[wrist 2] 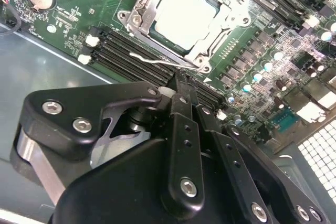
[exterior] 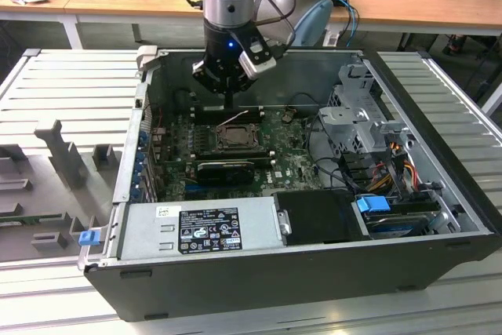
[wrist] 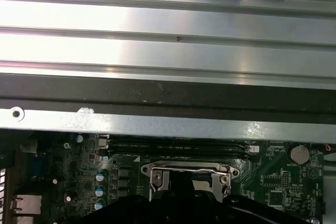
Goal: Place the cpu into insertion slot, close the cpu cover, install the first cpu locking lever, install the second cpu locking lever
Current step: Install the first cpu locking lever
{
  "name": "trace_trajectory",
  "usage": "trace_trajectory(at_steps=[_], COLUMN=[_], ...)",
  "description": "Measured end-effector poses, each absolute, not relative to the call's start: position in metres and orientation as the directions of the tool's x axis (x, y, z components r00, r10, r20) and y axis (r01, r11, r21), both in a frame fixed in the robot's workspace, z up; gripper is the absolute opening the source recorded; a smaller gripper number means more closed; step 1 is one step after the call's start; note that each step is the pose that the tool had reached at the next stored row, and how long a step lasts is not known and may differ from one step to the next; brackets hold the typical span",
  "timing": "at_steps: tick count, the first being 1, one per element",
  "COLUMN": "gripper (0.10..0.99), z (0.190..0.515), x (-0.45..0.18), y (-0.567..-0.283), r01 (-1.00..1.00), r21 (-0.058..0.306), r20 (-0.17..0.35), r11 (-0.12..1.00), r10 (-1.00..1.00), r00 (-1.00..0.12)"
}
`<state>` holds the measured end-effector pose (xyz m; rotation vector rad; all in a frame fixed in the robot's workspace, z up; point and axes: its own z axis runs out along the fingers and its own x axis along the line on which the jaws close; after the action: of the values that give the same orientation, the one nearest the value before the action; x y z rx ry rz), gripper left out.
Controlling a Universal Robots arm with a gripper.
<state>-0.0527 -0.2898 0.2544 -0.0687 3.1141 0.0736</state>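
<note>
The cpu (wrist 2: 186, 11), a pale square chip, lies flat in the insertion slot (exterior: 234, 136) on the green board. The cpu cover (wrist 2: 143, 17), a silver metal frame, is down around it, with the chip's face showing through its window. A thin silver locking lever (wrist 2: 152, 61) runs along the socket's edge beside the memory slots. My gripper (wrist 2: 181, 81) hangs just above that edge with its black fingers pressed together and nothing visible between them. In the exterior view my gripper (exterior: 228, 104) stands over the socket's far side.
Black memory slots (wrist 2: 126, 51) flank the socket. The long black graphics card (exterior: 226, 169) lies just in front of it. The power supply (exterior: 200, 225), drive cage (exterior: 357, 107) and cables (exterior: 392, 158) crowd the case. The case wall (wrist: 168, 124) runs close behind the socket.
</note>
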Motion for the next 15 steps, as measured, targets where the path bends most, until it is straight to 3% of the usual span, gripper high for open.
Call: trace_trajectory(at_steps=[9,15], gripper=[0.106,0.106], z=[0.2542,0.2508], x=[-0.0516,-0.0500], y=[-0.2898,-0.2910], r01=[-0.045,-0.045], r21=[0.052,0.086], r20=[-0.027,-0.029], r11=[0.998,0.995], r10=[-0.043,-0.042], r00=[-0.999,-0.999])
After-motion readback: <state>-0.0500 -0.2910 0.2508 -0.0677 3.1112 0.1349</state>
